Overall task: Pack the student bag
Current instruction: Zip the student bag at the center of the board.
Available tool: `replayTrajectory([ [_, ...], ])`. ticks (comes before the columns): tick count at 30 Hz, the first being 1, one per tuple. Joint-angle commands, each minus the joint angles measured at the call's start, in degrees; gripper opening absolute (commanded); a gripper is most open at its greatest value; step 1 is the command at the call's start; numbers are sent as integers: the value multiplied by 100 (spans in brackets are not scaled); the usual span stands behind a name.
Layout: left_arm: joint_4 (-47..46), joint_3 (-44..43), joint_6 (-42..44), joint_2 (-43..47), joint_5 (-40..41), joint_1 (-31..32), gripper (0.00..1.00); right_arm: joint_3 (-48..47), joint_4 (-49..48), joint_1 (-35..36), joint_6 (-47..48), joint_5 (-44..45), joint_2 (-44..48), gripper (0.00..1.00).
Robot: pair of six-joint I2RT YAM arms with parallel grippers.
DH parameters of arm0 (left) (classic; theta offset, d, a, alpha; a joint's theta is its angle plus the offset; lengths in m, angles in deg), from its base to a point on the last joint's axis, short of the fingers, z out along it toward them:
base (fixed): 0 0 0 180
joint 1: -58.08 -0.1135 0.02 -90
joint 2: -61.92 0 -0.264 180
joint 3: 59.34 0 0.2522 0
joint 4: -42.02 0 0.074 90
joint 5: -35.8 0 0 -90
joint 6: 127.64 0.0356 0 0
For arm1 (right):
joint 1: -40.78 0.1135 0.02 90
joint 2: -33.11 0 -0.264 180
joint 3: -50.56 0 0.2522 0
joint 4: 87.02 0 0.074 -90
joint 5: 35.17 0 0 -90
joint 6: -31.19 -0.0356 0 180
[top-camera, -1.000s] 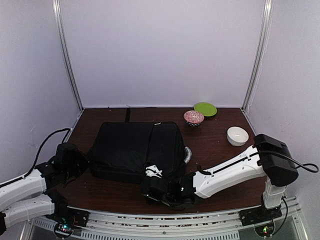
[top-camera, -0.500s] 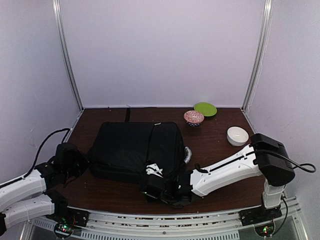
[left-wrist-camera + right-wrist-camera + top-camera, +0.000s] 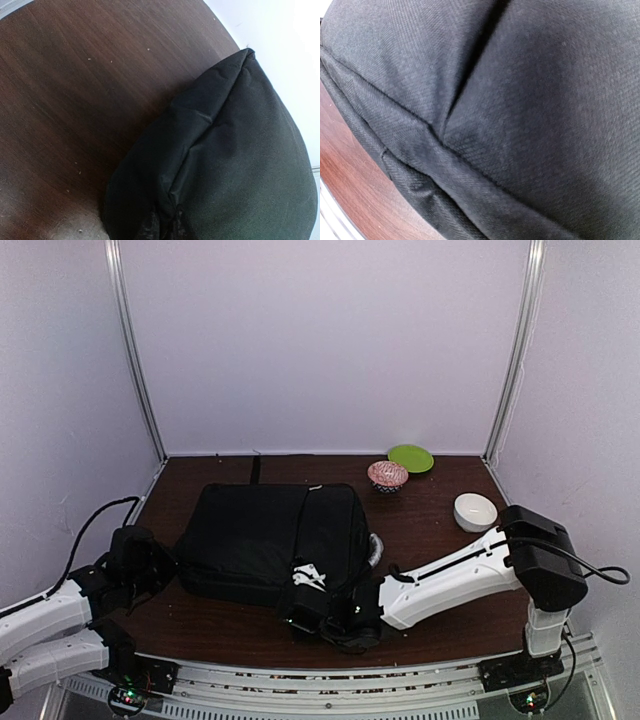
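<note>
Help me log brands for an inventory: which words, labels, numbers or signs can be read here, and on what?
None can be read.
The student bag shows only plain black fabric in the wrist views.
The white piece at its near edge is too small to tell whether it carries print.
The patterned bowl, white bowl and green plate show no lettering.

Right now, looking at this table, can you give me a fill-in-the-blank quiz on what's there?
The bag is ____ in colour.
The plate at the back is ____.
The plain bowl is ____.
Counting the patterned bowl beside the plate too, the bowls number ____.
Missing words: black; green; white; two.
</note>
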Motion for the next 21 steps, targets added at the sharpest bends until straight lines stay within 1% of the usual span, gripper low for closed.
replayTrajectory([
  [1,162,-38,64,36,-272,86,0,-2,-76,-49,-47,206,84,0],
  [9,165,-38,64,-7,-154,88,0,534,-109,-49,-71,219,472,0],
  [14,188,-38,66,-32,-48,82,0,925,-152,-48,-66,373,796,0],
  [17,179,-38,244,-80,-20,82,0,1059,-125,-47,-32,453,937,0],
  [21,195,-228,266,-129,17,82,0,1243,-120,-53,-40,559,1141,0],
])
